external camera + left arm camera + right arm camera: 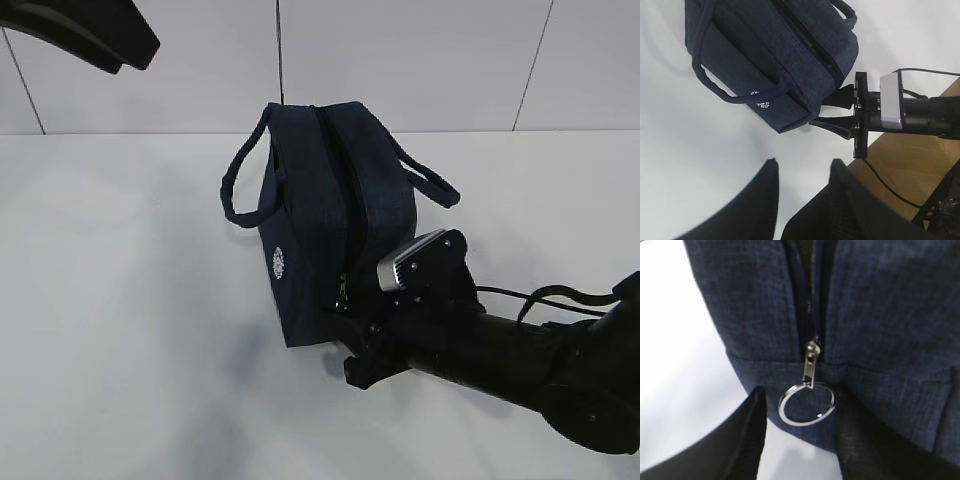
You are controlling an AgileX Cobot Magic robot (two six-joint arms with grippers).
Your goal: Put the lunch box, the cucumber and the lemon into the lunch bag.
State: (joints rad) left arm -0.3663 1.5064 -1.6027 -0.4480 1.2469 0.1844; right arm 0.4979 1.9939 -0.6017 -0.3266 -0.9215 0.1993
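a dark blue lunch bag (320,215) stands on a white table (120,330). the right gripper (797,440) sits at its near end, jaws parted around the silver ring pull (806,405) without pinching it. the left gripper (802,192) hangs open above the table, holding nothing.

My exterior camera looks down at a slant across the worktop (120,330) toward the far wall. My left wrist camera views the lunch bag (775,60) from well above; my right wrist camera sits close against its zipper end (812,357).
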